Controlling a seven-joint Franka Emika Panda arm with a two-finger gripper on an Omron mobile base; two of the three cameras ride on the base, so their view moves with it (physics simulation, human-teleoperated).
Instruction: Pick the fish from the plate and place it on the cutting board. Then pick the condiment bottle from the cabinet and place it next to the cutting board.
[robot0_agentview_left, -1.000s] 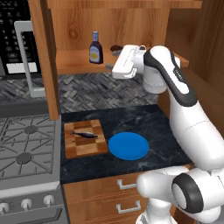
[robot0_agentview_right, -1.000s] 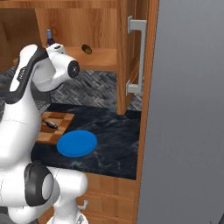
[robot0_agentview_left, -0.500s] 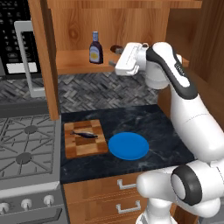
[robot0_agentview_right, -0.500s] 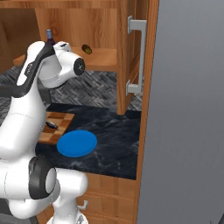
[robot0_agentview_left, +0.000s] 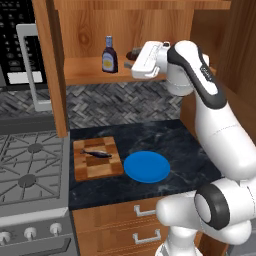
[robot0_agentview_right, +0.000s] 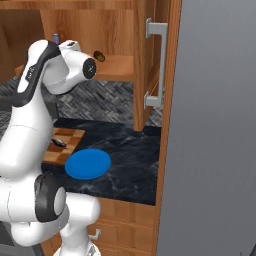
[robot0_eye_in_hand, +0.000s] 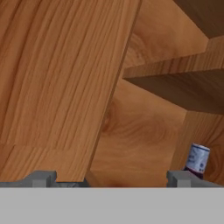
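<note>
Raised hand (robot0_agentview_left: 131, 64) now nears dark, blue-capped condiment bottle (robot0_agentview_left: 108, 55).

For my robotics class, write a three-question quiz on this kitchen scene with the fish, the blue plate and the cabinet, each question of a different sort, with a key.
1. True or false: the fish lies on the cutting board.
2. Multiple choice: the condiment bottle stands
A) on the plate
B) upright on the cabinet shelf
C) beside the board on the counter
3. Fill in: in the hand view the gripper fingertips stand wide apart, so it is ____.

Key
1. True; the plate beside the board holds nothing.
2. B
3. open; nothing sits between the fingertips, and the bottle shows beyond the one on the right of that view.
</note>
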